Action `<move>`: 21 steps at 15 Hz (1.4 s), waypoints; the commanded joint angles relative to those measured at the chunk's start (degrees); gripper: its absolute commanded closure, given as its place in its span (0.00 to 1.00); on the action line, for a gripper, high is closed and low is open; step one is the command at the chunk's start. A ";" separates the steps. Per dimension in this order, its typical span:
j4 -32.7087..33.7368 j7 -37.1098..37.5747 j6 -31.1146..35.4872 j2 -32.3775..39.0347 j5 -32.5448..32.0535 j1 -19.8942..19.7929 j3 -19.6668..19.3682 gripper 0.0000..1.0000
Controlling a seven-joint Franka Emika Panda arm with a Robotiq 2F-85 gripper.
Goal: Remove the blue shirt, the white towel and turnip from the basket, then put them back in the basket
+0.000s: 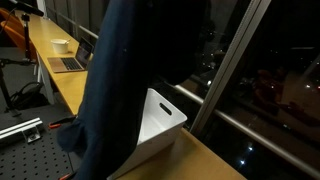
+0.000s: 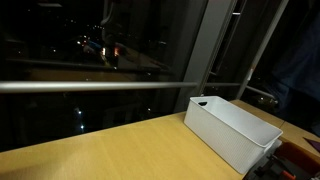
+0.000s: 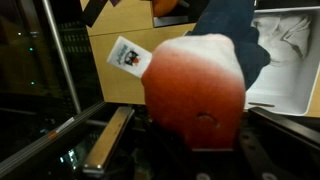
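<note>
My hand (image 3: 195, 155), closed narrow, grips the shirt (image 3: 195, 92); judged soft and light.

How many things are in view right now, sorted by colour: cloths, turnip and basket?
White: 2, the basket and the towel
Navy blue: 1, the shirt
Reddish-orange: 1, the turnip
Total: 4

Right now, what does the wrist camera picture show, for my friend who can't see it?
A big red-orange ball with a pale top fills the middle, very close. Above it is dark blue cloth, and a white basket with a white towel inside sits at the right.
</note>
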 commanded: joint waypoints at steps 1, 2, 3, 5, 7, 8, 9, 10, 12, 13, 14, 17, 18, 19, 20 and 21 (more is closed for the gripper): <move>7.07 -3.21 -2.11 4.45 -0.93 0.11 -0.88 0.97; 7.74 -3.17 -2.35 5.14 -0.88 0.39 -0.91 0.97; 8.22 -3.20 -2.48 5.68 -1.06 0.75 -0.98 0.97; 9.07 -3.07 -2.64 6.78 -1.71 1.70 -1.21 0.97; 9.59 -3.00 -2.95 7.75 -1.92 2.47 -1.38 0.97; 9.79 -2.94 -3.30 8.20 -2.21 3.09 -1.45 0.97; 8.00 -2.42 -2.77 7.48 -2.35 3.75 -1.46 0.97; 7.01 -2.09 -2.51 7.22 -2.81 4.63 -1.44 0.97; 7.38 -1.98 -2.82 8.03 -3.88 6.30 -1.45 0.97; 7.67 -1.99 -2.98 8.45 -4.43 7.04 -1.47 0.97; 7.57 -1.98 -3.12 8.69 -5.20 8.05 -1.51 0.97; 7.26 -1.85 -3.47 9.52 -7.08 10.39 -1.35 0.97; 7.37 -1.79 -3.65 10.09 -7.78 11.30 -1.28 0.97; 7.56 -1.85 -3.82 10.57 -8.27 11.99 -1.20 0.97; 7.43 -1.80 -3.80 11.07 -8.78 12.79 -1.08 0.97; 7.38 -1.83 -3.76 11.59 -9.01 13.30 -0.97 0.97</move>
